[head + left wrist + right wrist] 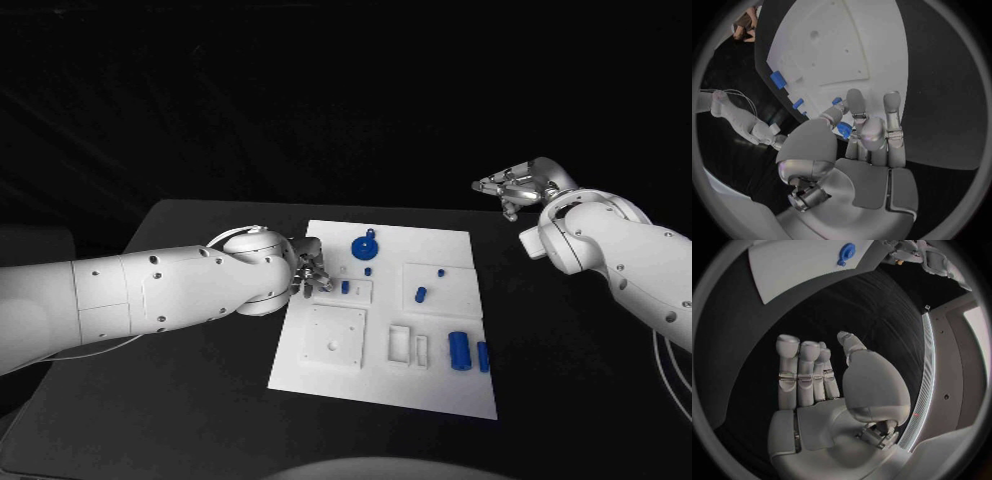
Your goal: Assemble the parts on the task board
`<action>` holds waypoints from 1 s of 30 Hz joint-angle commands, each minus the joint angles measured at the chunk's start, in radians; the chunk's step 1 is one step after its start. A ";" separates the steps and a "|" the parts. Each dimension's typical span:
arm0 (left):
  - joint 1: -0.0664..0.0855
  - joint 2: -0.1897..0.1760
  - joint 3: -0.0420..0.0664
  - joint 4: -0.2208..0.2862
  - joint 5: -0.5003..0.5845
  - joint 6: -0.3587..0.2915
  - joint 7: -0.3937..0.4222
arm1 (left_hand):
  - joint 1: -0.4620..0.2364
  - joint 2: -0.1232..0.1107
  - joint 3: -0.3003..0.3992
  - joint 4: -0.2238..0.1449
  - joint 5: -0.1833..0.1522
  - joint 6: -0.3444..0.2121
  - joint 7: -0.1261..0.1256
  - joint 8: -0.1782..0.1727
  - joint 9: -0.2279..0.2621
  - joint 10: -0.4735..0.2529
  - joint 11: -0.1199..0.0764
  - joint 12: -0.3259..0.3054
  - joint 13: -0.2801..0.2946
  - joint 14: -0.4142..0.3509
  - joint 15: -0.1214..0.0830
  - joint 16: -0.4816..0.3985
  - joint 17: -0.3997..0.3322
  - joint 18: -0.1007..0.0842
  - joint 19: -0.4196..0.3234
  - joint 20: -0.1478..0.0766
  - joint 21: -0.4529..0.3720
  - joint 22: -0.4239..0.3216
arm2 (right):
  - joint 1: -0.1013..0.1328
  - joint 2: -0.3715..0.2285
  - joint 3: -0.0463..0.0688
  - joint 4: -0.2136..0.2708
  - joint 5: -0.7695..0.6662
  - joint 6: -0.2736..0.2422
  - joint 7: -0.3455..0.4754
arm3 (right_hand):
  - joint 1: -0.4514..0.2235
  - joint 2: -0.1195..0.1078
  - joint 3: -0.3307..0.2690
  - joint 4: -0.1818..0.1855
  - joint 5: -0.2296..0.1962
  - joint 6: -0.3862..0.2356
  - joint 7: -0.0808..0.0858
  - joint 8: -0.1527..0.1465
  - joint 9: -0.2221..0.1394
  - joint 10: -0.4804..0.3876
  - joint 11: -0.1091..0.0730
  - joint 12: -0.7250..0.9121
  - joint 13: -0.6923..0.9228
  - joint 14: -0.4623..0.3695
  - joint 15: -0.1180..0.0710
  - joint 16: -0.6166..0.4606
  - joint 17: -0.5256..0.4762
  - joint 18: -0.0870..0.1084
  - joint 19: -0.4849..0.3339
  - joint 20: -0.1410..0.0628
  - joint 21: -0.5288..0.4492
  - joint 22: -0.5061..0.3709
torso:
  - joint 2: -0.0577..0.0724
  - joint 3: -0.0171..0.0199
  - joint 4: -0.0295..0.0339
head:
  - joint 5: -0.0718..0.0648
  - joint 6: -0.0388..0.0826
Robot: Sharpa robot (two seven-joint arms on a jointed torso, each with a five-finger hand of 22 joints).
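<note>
the left hand [309, 277] is at the left edge of the white rectangular task board [433, 385], and in the left wrist view its fingers [856, 107] pinch a small blue plastic part [844, 130] just above the plate. the step in hand looks like seating this piece in a nearby recess; to do it well the robot should keep the pinch firm, line the part squarely over its slot before lowering, and avoid tilting the wrist. the part sits between the fingertips, close to the board's edge. other blue parts lie on the board: a round knobbed one [365, 245] near the far edge and two upright bars [460, 350] nearer. the right hand [522, 186] hangs well off the board, fingers spread and holding nothing.
</note>
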 commanded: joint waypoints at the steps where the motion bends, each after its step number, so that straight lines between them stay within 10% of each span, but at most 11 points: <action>1: -0.021 0.005 -0.016 -0.003 0.027 0.092 -0.023 | 0.008 0.006 -0.005 0.005 -0.005 0.183 -0.107 -0.006 -0.021 0.023 -0.026 -0.003 0.002 -0.001 -0.007 -0.004 -0.003 0.009 -0.001 0.002 -0.003 0.017 | -0.001 0.001 0.000 0.001 -0.001 0.014 0.009 | -0.009 -0.002 0.000 0.004 0.003 -0.002 -0.003 -0.001 -0.001 -0.003 0.000 -0.001 0.001 -0.002 -0.002 -0.004 0.000 0.018 0.038 0.006 0.001 0.069 | 0.000 -0.0003 0.0003 | 0.000 0.001; 30: -0.020 -0.011 -0.016 -0.023 0.010 0.114 -0.026 | 0.009 0.016 0.023 -0.024 0.035 0.192 -0.107 -0.004 -0.022 0.023 -0.026 0.002 0.010 0.002 -0.005 0.007 0.017 0.014 -0.002 0.006 0.002 0.019 | -0.001 0.001 0.000 -0.002 0.000 0.015 0.008 | -0.012 -0.004 0.005 0.012 0.009 -0.003 -0.003 -0.001 -0.001 -0.004 0.000 -0.002 0.000 -0.003 -0.002 -0.005 0.000 0.018 0.038 0.006 0.000 0.069 | 0.000 -0.0004 0.0004 | 0.005 0.000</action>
